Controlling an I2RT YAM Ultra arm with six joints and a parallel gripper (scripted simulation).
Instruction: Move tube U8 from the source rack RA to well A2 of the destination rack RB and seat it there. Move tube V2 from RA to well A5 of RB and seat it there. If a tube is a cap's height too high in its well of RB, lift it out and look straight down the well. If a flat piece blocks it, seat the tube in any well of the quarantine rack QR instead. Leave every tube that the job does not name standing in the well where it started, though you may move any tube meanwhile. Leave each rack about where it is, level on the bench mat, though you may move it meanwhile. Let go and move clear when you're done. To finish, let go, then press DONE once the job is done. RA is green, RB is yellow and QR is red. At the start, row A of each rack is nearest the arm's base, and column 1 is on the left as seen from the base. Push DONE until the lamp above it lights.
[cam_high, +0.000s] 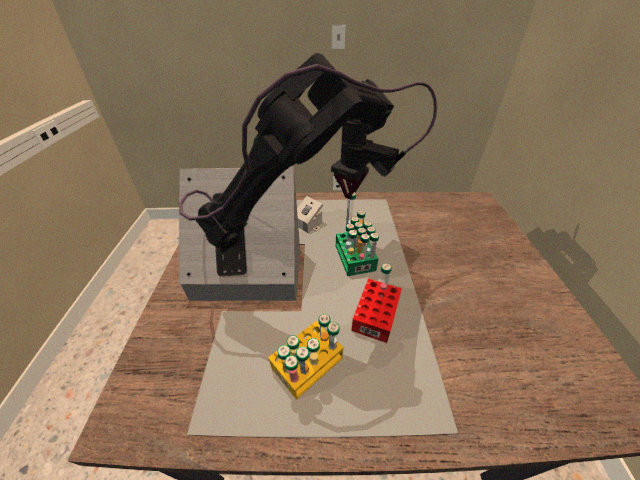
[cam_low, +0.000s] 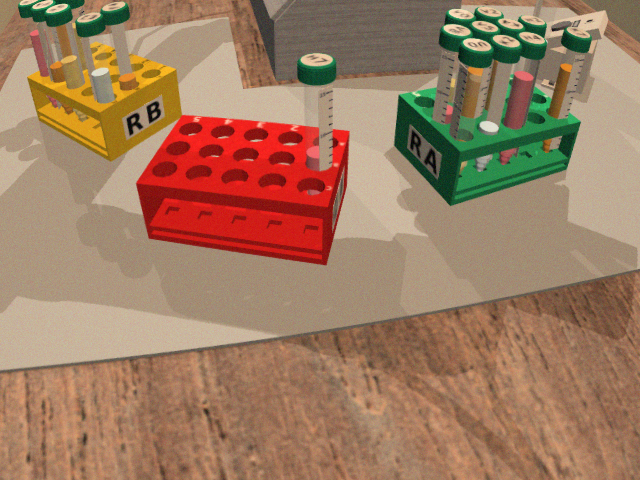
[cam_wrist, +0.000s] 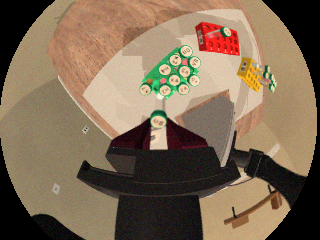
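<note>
My gripper is shut on the green cap of tube U8. The tube hangs upright, clear of the wells, above the far edge of green rack RA. Pale contents show at its tip in the wrist view. Several capped tubes stand close together in RA; I cannot surely read which is V2. Yellow rack RB holds several tubes. Red rack QR holds one tube near its RA end.
The pale DONE box stands beside RA, toward the arm's base; no lit lamp is visible. The grey base block borders the mat. QR stands between RA and RB. The tall capped tubes rise well above the racks.
</note>
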